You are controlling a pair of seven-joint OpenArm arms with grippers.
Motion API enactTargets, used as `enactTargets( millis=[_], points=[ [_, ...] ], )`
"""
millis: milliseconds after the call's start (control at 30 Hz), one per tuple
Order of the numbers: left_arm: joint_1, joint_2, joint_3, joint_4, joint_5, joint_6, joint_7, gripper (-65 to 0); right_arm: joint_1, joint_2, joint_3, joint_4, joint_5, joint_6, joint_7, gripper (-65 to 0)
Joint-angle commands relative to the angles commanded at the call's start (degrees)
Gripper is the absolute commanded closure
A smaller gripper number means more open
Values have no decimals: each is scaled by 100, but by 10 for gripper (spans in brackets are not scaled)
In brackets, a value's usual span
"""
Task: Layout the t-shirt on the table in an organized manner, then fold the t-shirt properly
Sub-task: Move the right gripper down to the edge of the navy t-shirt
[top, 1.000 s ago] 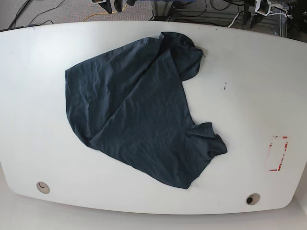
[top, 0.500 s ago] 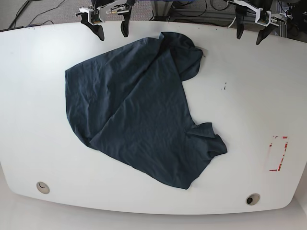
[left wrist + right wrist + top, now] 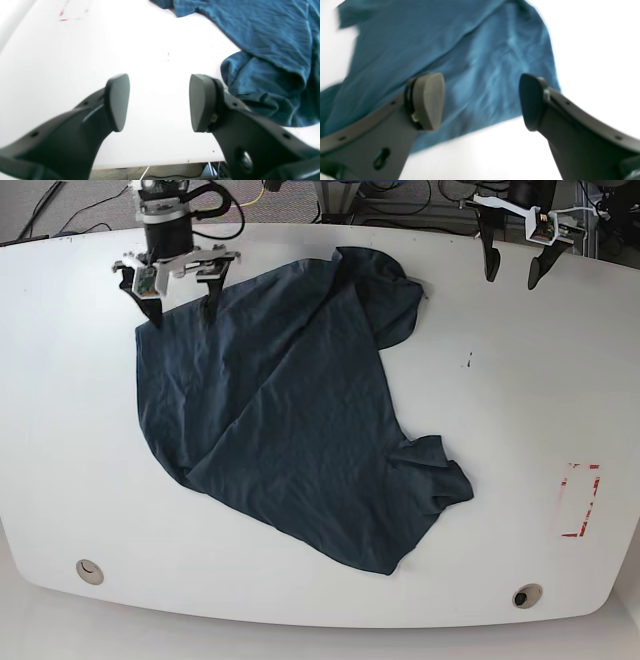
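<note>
The dark navy t-shirt [image 3: 290,420] lies crumpled and skewed across the middle of the white table [image 3: 80,440], one sleeve bunched at the top [image 3: 385,290] and another at the lower right [image 3: 435,475]. My right gripper [image 3: 180,308] hangs open over the shirt's far left corner [image 3: 480,82], nothing between its fingers. Near the table's back right edge, my left gripper [image 3: 510,275] is open over bare tabletop [image 3: 155,65], with the bunched sleeve [image 3: 270,95] just to its side.
A red tape rectangle [image 3: 578,500] marks the table's right side. Two round grommet holes sit near the front edge, one on the left [image 3: 89,570] and one on the right [image 3: 526,594]. Cables and equipment lie on the floor behind the table [image 3: 420,200].
Both arms have come into view from behind the table. The right gripper has moved forward and left over the shirt's corner; the left gripper has advanced slightly. The t-shirt has not moved.
</note>
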Motion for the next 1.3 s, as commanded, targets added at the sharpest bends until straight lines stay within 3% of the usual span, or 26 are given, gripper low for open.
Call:
enactTargets(
  millis=[200, 500, 667, 900, 1067, 1300],
  points=[
    [-62, 0, -18, 0, 0, 0, 0, -354, 888, 149, 888, -44, 659, 510, -1134, -445],
    [-105, -26, -26, -9, 0, 0, 0, -354, 2233, 273, 2119, -281, 1319, 1618, -3464, -445],
    [-105, -26, -26, -9, 0, 0, 0, -354, 2752, 264, 2585, -624, 1327, 2127, -4264, -444],
    [-105, -26, -26, -9, 0, 0, 9, -354, 3095, 325, 2848, -1415, 1319, 2435, -4545, -444],
    [-105, -26, -26, -9, 9, 0, 9, -354, 3165, 589, 2778, -2224, 1345, 2611, -4554, -444],
    [-105, -26, -35, -9, 9, 0, 18, -354, 3341, 677, 2822, -2954, 1310, 2624, -4545, -444]
  ],
)
